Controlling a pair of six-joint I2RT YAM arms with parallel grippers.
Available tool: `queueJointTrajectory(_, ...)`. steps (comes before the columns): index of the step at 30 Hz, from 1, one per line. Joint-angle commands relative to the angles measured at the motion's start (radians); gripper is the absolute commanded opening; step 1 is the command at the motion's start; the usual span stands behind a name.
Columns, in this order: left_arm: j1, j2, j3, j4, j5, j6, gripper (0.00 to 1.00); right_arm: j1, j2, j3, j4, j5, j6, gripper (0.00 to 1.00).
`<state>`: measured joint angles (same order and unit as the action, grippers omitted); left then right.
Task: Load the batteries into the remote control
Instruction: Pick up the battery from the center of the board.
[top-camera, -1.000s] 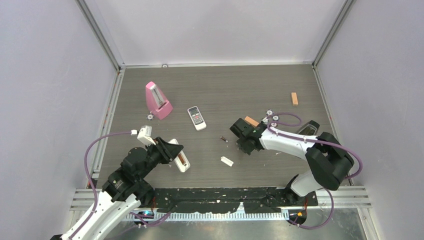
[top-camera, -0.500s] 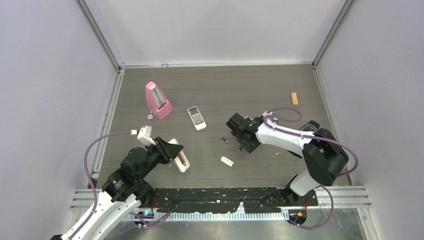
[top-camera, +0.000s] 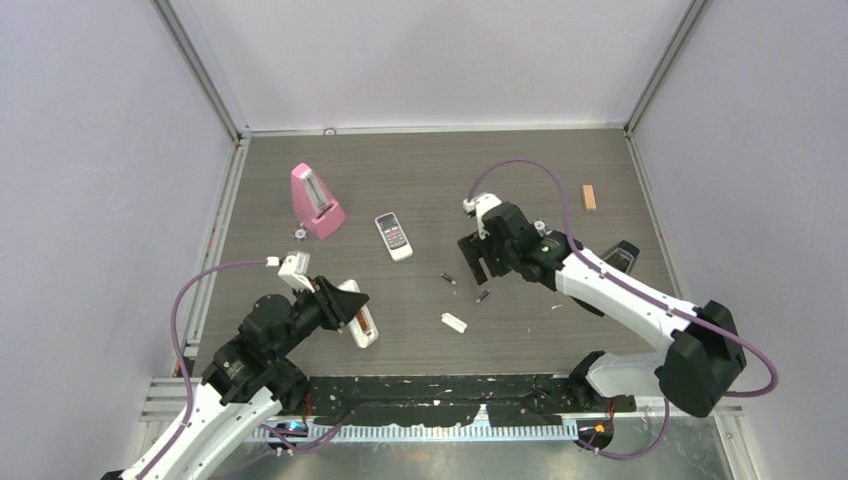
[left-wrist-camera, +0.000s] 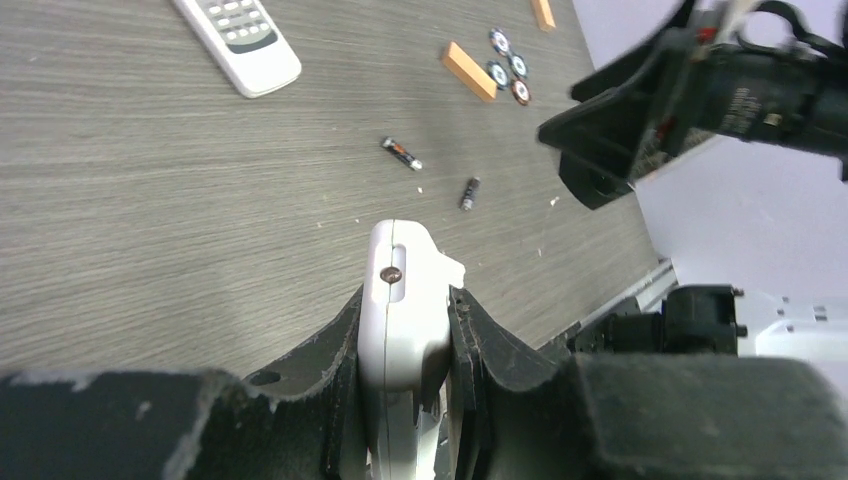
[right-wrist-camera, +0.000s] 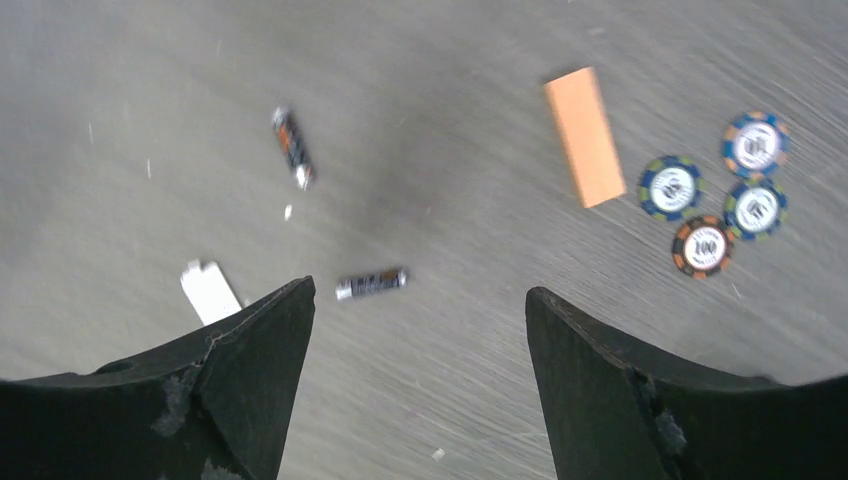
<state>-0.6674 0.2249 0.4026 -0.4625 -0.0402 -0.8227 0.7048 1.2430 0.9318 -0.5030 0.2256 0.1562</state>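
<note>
Near the table's (top-camera: 420, 160) near-left corner, my left gripper (top-camera: 352, 302) clamps the remote control (top-camera: 362, 318) by its long sides, its long axis running near-to-far. Farther in, mid-table on the dark wood-grain surface between pale walls, two batteries (top-camera: 449, 280) lie apart. My right gripper (top-camera: 478, 262) hangs above them, spread wide and holding nothing.

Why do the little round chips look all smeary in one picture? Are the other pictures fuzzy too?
Right wrist view: the table is smeared, though not my gripper's fingers, so the chips and the batteries look soft. Left wrist view: the table is sharp, but the near bottom, around the left gripper clamping the remote control, is fuzzy. Top external view: crisp, even light, only faint shadows.
</note>
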Motion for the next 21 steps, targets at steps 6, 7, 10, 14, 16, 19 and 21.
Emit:
queueJointTrajectory(6, 0.004, 0.024, 0.111, 0.080, 0.265, 0.197, 0.00, 0.005, 0.174, 0.023, -0.191, -0.117, -0.581, 0.78)
queueJointTrajectory(7, 0.004, 0.030, 0.116, 0.081, 0.280, 0.206, 0.00, 0.008, 0.178, 0.011, -0.182, -0.119, -0.589, 0.78)
queueJointTrajectory(10, 0.003, 0.046, 0.124, 0.084, 0.289, 0.214, 0.00, 0.032, 0.166, -0.024, -0.099, -0.118, -0.632, 0.78)
queueJointTrajectory(14, 0.004, 0.059, 0.130, 0.094, 0.290, 0.212, 0.00, 0.064, 0.162, -0.080, -0.011, -0.117, -0.692, 0.78)
queueJointTrajectory(16, 0.005, 0.057, 0.131, 0.101, 0.290, 0.211, 0.00, 0.069, 0.174, -0.097, 0.025, -0.120, -0.719, 0.78)
queueJointTrajectory(19, 0.004, 0.051, 0.132, 0.105, 0.288, 0.211, 0.00, 0.074, 0.198, -0.109, 0.060, -0.155, -0.776, 0.77)
queueJointTrajectory(21, 0.004, 0.048, 0.132, 0.105, 0.288, 0.209, 0.00, 0.076, 0.209, -0.113, 0.082, -0.176, -0.802, 0.77)
